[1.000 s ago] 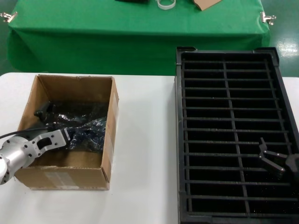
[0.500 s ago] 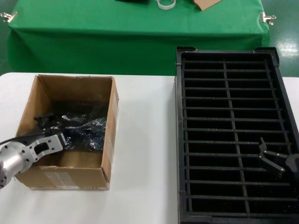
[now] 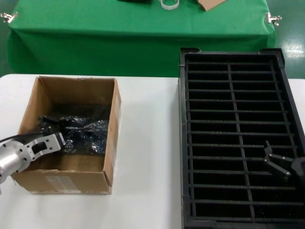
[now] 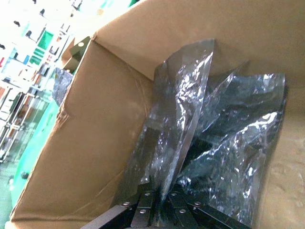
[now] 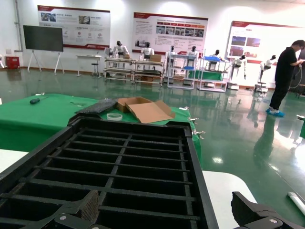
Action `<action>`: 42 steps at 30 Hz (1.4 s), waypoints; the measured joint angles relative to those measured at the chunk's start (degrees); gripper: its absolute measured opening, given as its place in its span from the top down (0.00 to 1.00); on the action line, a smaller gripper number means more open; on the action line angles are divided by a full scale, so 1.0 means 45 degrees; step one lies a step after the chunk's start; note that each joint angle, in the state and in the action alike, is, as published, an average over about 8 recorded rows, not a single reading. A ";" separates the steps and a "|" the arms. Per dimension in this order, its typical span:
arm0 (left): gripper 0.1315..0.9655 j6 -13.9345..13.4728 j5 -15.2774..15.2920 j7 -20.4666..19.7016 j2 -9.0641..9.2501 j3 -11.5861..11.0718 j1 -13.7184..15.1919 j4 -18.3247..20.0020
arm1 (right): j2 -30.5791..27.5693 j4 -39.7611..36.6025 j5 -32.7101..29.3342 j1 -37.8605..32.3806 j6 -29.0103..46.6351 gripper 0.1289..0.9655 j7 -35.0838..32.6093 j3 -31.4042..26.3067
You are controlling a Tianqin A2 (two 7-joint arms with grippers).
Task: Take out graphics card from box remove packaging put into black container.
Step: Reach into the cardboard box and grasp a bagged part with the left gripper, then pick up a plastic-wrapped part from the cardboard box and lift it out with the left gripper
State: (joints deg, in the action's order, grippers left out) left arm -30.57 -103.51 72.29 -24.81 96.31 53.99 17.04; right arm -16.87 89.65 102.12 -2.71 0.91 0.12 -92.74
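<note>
The brown cardboard box [image 3: 112, 138] stands open on the left of the white table. The crinkly grey-silver bag [image 3: 88, 133] lies inside it. My left gripper [image 3: 59, 140] reaches into the box from its near left side. In the left wrist view the left gripper [image 4: 164, 199] is closing on an upright fold of the bag [image 4: 228, 143]. A dark flat shape shows through the plastic; I cannot tell whether it is the graphics card. The black container [image 3: 229, 95] lies on the right. My right gripper [image 3: 275, 160] hangs open and empty over its near right part.
A green-covered table [image 3: 143, 28] stands behind, with a tape roll [image 3: 169, 4] and a cardboard piece [image 3: 209, 4] on it. Bare white table [image 3: 147, 157] lies between box and container. In the right wrist view the container's ribs [image 5: 133, 157] fill the foreground.
My left gripper has moved down a little and is closing on the bag. The right arm has not moved.
</note>
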 joint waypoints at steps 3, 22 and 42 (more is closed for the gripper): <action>0.93 -0.0461 -0.0219 0.0825 0.0035 -0.0326 0.0508 -0.0946 | 0.0000 0.0000 0.0000 0.0000 0.0000 0.00 0.0000 0.0000; 0.99 -0.3240 -0.1313 0.1763 -0.0726 -0.1764 0.1255 -0.1780 | 0.0000 0.0000 0.0000 0.0000 0.0000 0.00 0.0000 0.0000; 0.99 -0.4975 -0.3233 -0.1087 -0.1231 -0.3744 -0.0364 0.2346 | 0.0000 0.0000 0.0000 0.0000 0.0000 0.00 0.0000 0.0000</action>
State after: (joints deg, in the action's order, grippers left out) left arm -52.96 -118.05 67.40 -30.35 79.46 52.35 27.60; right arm -16.87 89.65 102.12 -2.71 0.91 0.12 -92.74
